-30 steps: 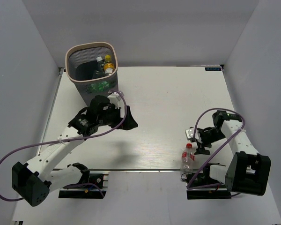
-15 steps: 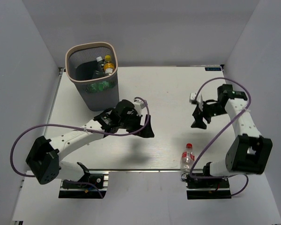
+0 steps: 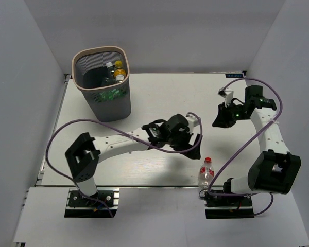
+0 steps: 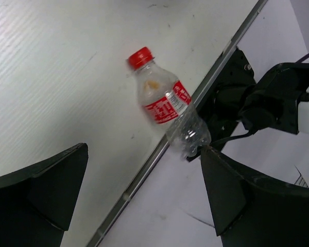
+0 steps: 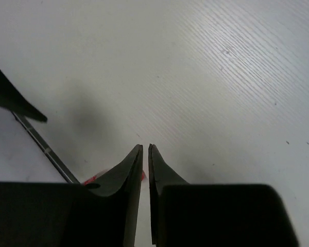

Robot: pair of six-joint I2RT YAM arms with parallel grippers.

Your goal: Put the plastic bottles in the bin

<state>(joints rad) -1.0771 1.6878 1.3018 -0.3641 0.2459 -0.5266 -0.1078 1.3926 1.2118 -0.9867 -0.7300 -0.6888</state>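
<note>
Top view, bin [image 3: 116,105]: it stands at the far left corner of the tabletop [image 3: 159,98], with several bottles [image 3: 115,72] inside.
Top view, bottle [image 3: 206,175]: one lies at the near edge, right of middle, just beyond the right arm's mount [image 3: 229,203]. Nothing touches it.
Top view, axis: its long axis runs roughly near to far. The cap [image 3: 208,160] points to the far edge, and the base is at or just over the near edge.
Top view, left claw [image 3: 193,149]: its arm stretches across the tabletop, and the claw hangs just beside the cap without touching it.
Top view, right claw [image 3: 220,119]: it is well apart from the bottle, toward the far right corner.
Left wrist, left claw [image 4: 139,198]: your fingers are spread wide with nothing between them.
Left wrist, bottle [image 4: 167,110]: it lies ahead of the claw. The red cap points away and the clear base overlaps the edge strip.
Right wrist, right claw [image 5: 145,149]: the fingers are drawn almost together, empty, over bare tabletop.
Risk, push-off: if a finger nudges the bottle from the far side, you will likely send it off the near edge.
Risk, roll: it is round and lying down, so a one-sided touch could roll it away.
Risk, grip: closing along the axis rather than across it would probably squirt the smooth plastic out.
</note>
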